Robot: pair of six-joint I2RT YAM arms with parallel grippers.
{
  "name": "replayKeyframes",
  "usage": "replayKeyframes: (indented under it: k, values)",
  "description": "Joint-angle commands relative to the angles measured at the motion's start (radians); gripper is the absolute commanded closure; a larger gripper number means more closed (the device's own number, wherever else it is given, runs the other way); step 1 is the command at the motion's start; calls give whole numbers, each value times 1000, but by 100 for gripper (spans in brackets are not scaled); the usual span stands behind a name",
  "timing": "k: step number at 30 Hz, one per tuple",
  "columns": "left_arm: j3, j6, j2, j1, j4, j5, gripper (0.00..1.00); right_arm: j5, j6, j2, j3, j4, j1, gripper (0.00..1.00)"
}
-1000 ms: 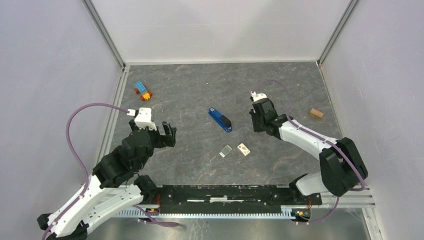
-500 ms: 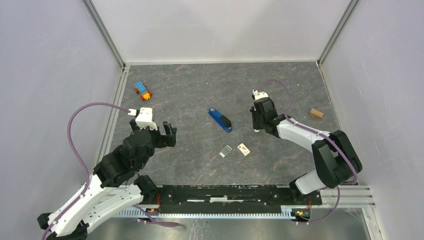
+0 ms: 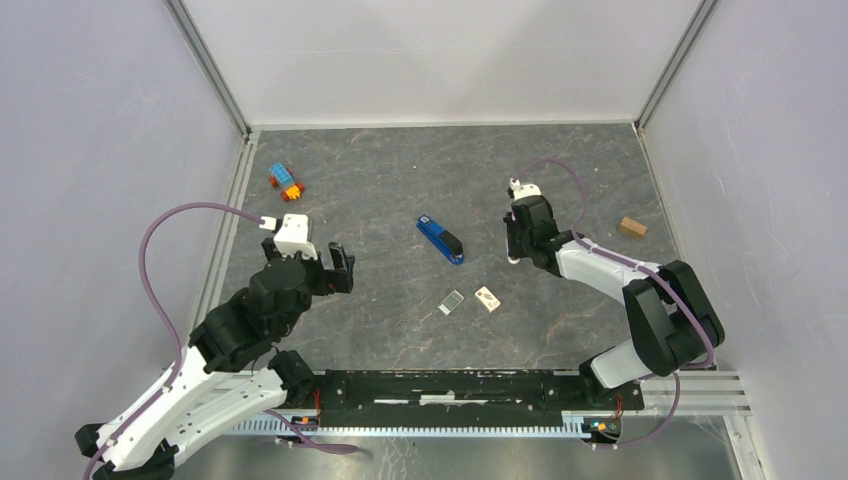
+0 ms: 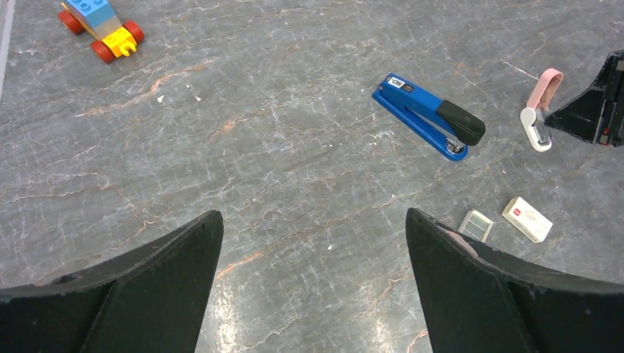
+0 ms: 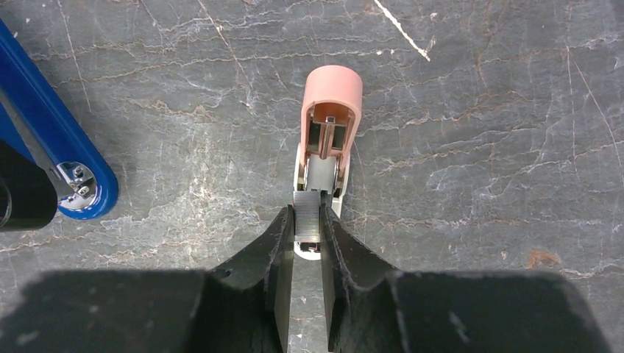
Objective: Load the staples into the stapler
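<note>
The blue stapler [image 3: 440, 239] with a black end lies shut mid-table, also seen in the left wrist view [image 4: 427, 115] and at the left edge of the right wrist view [image 5: 51, 147]. My right gripper [image 5: 307, 213] is shut on a short silvery strip of staples [image 5: 307, 223], held just over the near end of a small pink-and-white stapler-like piece [image 5: 331, 103] that lies open on the table. From above, that gripper [image 3: 514, 248] is right of the blue stapler. My left gripper [image 4: 315, 213] hangs open and empty above the table at the left [image 3: 338, 268].
A flat silvery-grey half-see-through rectangle [image 3: 452, 302] and a small white box [image 3: 487, 298] lie near the front of the table. A blue-orange-red toy brick car [image 3: 286, 183] sits far left, a brown block [image 3: 631, 227] far right. Walls enclose the table.
The right arm folded its elbow back, and its gripper shifted slightly right and away with the strip still in it. The left arm barely moved.
</note>
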Motion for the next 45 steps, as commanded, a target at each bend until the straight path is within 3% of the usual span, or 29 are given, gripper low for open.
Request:
replayKeyframes:
  k: [1, 45]
  values:
    - [1, 18, 1, 2, 18, -10, 0, -5, 0, 11, -11, 50, -7, 77]
    - [2, 19, 17, 2, 19, -13, 0, 12, 31, 43, -55, 82, -12, 77]
